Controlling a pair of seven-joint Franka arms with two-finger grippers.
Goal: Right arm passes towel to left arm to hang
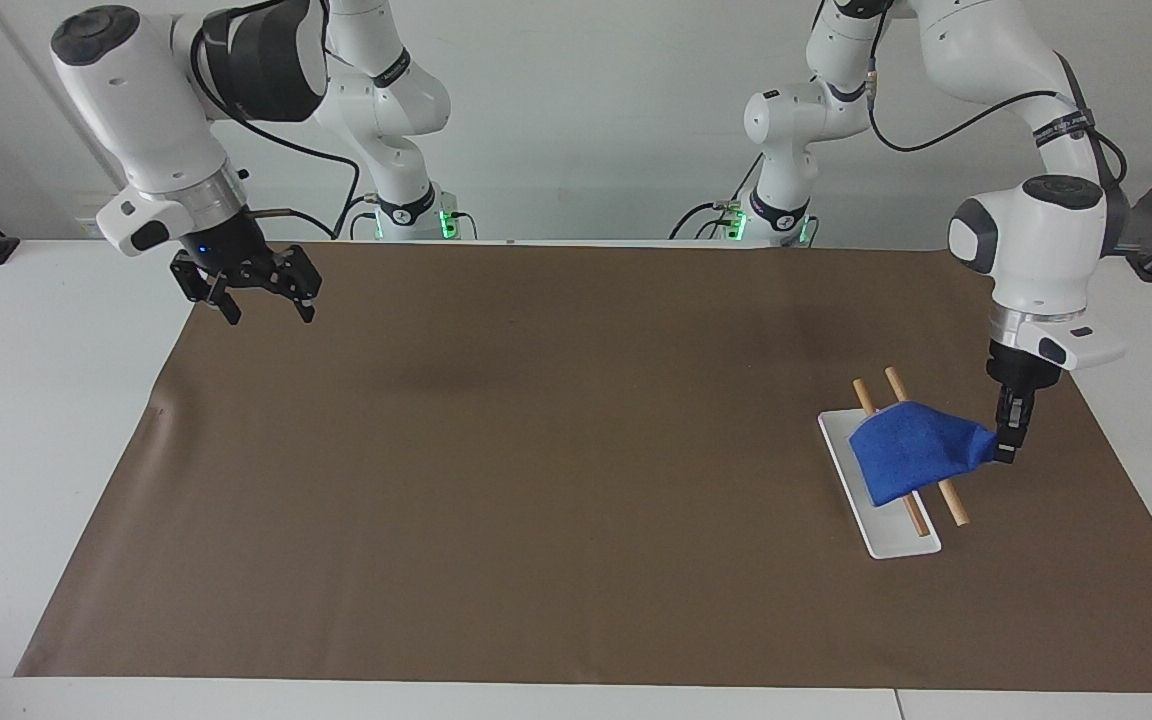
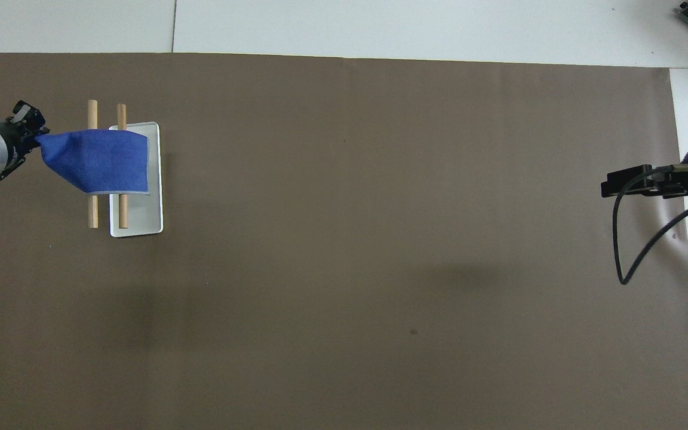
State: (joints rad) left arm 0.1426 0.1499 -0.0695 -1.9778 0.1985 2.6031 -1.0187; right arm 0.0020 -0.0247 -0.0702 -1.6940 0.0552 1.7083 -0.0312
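Now, taking stock line by line:

Left claw: mine, pinching one corner of the towel, low beside the rack at the left arm's end of the surface; in the overhead view it shows at.

Right claw: mine too, fingers spread with nothing between them, raised over the corner of the brown mat at the right arm's end, moving away; the thin black cable loops loose from it.

Towel: small, bright blue, draped across both wooden rails, one corner drawn out sideways into my left claw.

Rack base: flat white plate on the mat, under the rails; the towel's hanging end falls toward it.

Task progress: I judge the pass done and the hanging nearly so; letting go is what remains.

How the towel handles: soft, limp and light, I reckon; it sags and bunches where I pinch it and follows any pull. It looks fuzzy rather than slippery, nothing fragile about it.

Where to hold: a corner or the stitched edge, as I do now; a mid-cloth grip would only gather folds.

Risk: drag from my claw as it opens could slide the cloth off the smooth rails.

Writing: none I can read on towel, rack or mat; the band on the left arm's cable sleeve carries marks too small to make out.
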